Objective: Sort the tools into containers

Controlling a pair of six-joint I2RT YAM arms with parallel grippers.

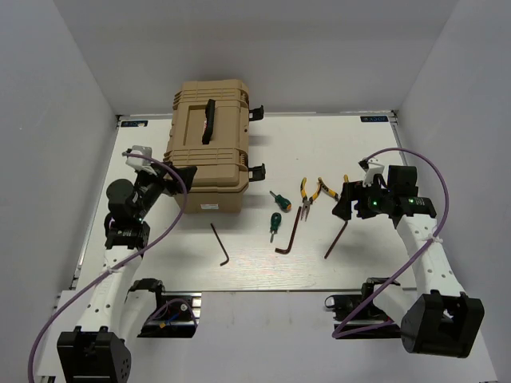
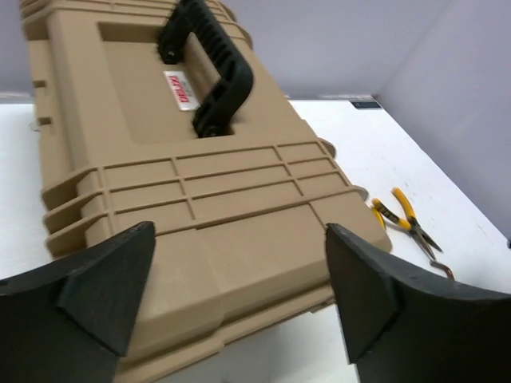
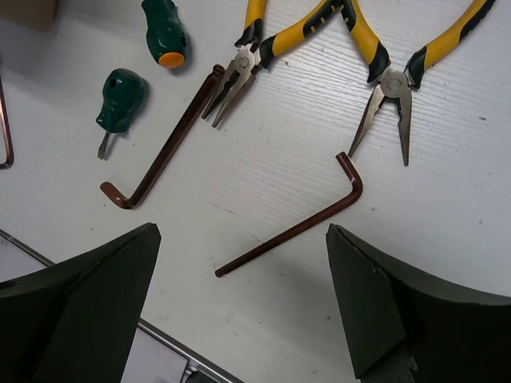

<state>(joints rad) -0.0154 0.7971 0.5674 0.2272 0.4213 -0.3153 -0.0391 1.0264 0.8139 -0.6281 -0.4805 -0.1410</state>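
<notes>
The tan toolbox (image 1: 206,145) stands shut at the back left, black handle (image 2: 209,67) on top. My left gripper (image 1: 174,180) is open and empty, hovering by the box's near left corner (image 2: 239,263). On the table lie two green screwdrivers (image 3: 164,32) (image 3: 118,99), two yellow-handled pliers (image 3: 239,60) (image 3: 390,80) and three dark hex keys (image 1: 221,243) (image 3: 164,152) (image 3: 307,222). My right gripper (image 3: 239,307) is open and empty above the far end of the rightmost hex key, also in the top view (image 1: 349,206).
The white table (image 1: 160,263) ends in a metal front rail (image 3: 168,347). Grey walls close in at left, right and back. Black latches (image 1: 256,171) stick out of the toolbox's right side. A purple cable (image 1: 431,171) loops over each arm.
</notes>
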